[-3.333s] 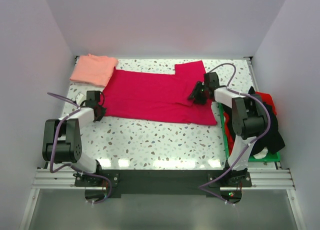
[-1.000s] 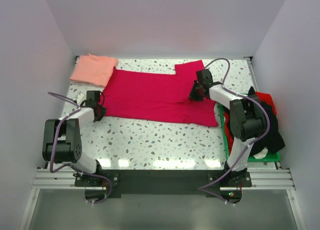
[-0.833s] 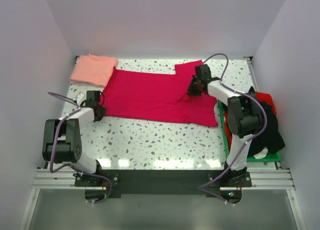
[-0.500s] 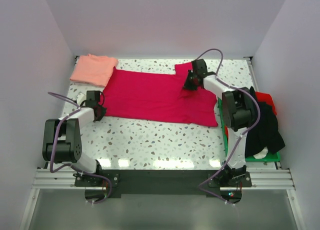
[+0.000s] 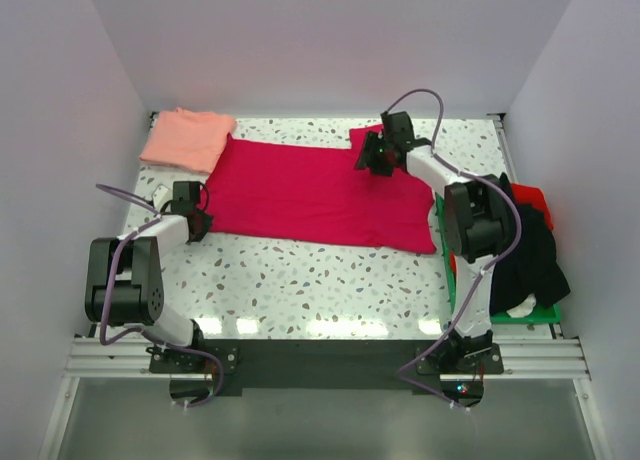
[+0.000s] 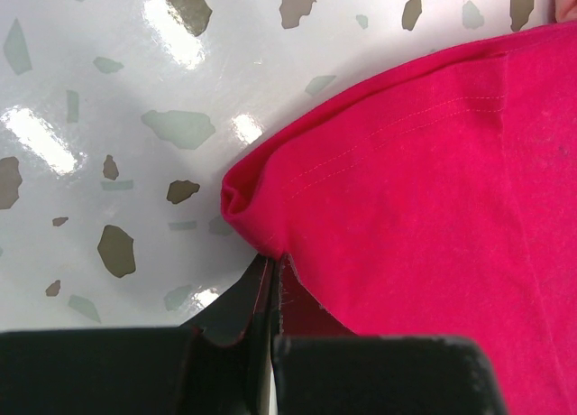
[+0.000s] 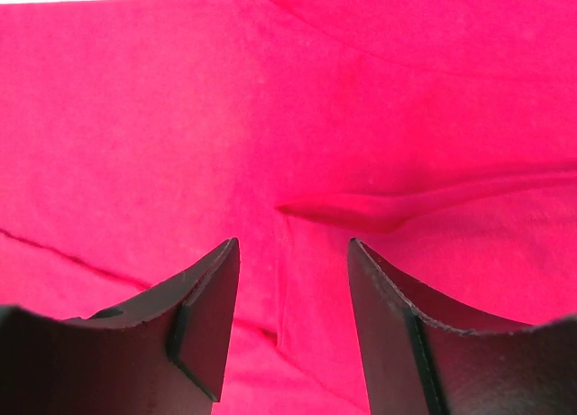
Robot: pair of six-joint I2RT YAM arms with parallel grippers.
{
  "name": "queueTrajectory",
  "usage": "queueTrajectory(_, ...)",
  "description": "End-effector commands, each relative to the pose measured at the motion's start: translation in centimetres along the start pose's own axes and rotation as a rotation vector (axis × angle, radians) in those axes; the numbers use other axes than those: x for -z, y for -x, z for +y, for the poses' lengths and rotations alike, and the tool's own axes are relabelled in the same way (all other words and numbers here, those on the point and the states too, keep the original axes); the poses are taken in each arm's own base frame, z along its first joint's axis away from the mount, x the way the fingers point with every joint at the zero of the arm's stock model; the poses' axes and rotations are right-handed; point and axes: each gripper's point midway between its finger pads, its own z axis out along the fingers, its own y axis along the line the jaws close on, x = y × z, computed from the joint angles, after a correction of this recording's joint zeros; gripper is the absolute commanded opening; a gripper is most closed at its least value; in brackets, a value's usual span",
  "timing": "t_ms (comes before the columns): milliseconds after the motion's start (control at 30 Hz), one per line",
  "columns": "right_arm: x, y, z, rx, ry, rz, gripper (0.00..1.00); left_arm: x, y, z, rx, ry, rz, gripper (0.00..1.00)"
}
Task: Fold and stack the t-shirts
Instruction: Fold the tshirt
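Observation:
The crimson-red t-shirt [image 5: 310, 192] lies spread flat across the middle of the table, a sleeve at its far right. The pale salmon-pink t-shirt [image 5: 187, 138] lies folded at the far left corner. My left gripper [image 5: 200, 220] is shut on the red shirt's near left corner [image 6: 270, 225], pinched at the hem. My right gripper [image 5: 368, 162] is open, low over the red cloth [image 7: 297, 162] near the sleeve's base, with a small crease between its fingers [image 7: 207, 307].
A green tray [image 5: 455, 280] at the right edge holds a heap of black, red and white clothes [image 5: 525, 250]. The speckled white tabletop [image 5: 320, 280] shows in front of the shirt. White walls close in the back and sides.
My right gripper has moved from the shirt's right part toward the far edge and left, over the sleeve's base. The sleeve now lies flatter. My left gripper has stayed put.

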Motion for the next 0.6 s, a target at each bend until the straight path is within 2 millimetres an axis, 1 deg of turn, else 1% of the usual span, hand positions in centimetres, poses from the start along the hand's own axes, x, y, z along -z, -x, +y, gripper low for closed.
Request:
queueTrajectory(0, 6.1, 3.6, 2.3, 0.027, 0.022, -0.122, 0.55, -0.3, 0.0, 0.3, -0.004, 0.001, -0.004, 0.00)
queueTrajectory(33, 6.4, 2.4, 1.2, 0.013, -0.012, -0.109, 0.55, -0.3, 0.1, 0.4, -0.004, 0.004, -0.008, 0.00)
queueTrajectory(100, 7.5, 1.2, 0.3, -0.019, -0.042, -0.102, 0.55, -0.3, 0.2, 0.4, -0.007, 0.009, -0.010, 0.00)
queueTrajectory(133, 8.6, -0.2, -0.6, -0.034, -0.063, -0.097, 0.55, -0.2, 0.3, 0.3, -0.007, 0.006, -0.013, 0.00)
queueTrajectory(200, 9.6, -1.8, -1.5, -0.052, -0.086, -0.089, 0.56, -0.2, 0.3, 0.4, -0.007, 0.006, -0.016, 0.00)
queueTrajectory(233, 9.5, -4.3, -3.0, -0.063, -0.109, -0.052, 0.56, -0.2, 0.3, 0.3, -0.005, 0.006, -0.016, 0.00)
queueTrajectory(267, 10.9, -4.5, -2.8, -0.065, -0.095, -0.073, 0.57, -0.3, 0.3, 0.4, -0.006, 0.008, -0.016, 0.00)
queueTrajectory(300, 10.9, -6.8, -4.5, -0.080, -0.134, -0.043, 0.57, -0.1, 0.4, 0.3, -0.006, 0.005, -0.019, 0.00)
queueTrajectory(333, 11.3, -7.5, -4.8, -0.083, -0.136, -0.046, 0.60, 0.0, 0.5, 0.2, -0.007, -0.001, -0.023, 0.00)
queueTrajectory(367, 12.6, -7.5, -4.5, -0.081, -0.116, -0.073, 0.60, 0.1, 0.7, 0.1, -0.003, -0.007, -0.029, 0.00)
queueTrajectory(400, 12.7, -9.4, -5.7, -0.087, -0.138, -0.048, 0.61, 0.5, 0.7, 0.2, 0.003, -0.019, -0.036, 0.07)
queueTrajectory(433, 13.2, -9.8, -5.9, -0.092, -0.140, -0.058, 0.63, 0.7, 0.8, 0.3, 0.006, -0.023, -0.047, 0.11)
queueTrajectory(467, 14.2, -9.9, -5.8, -0.095, -0.125, -0.079, 0.64, 0.9, 1.0, 0.5, 0.010, -0.024, -0.061, 0.15)
queueTrajectory(500, 14.6, -10.3, -6.0, -0.102, -0.121, -0.085, 0.65, 1.3, 1.1, 0.8, 0.019, -0.028, -0.075, 0.28)
queueTrajectory(533, 14.7, -11.9, -6.8, -0.106, -0.133, -0.063, 0.67, 1.4, 1.3, 1.3, 0.024, -0.013, -0.093, 0.34)
queueTrajectory(567, 15.7, -11.9, -6.7, -0.107, -0.121, -0.085, 0.68, 1.5, 1.2, 1.8, 0.025, -0.002, -0.096, 0.39)
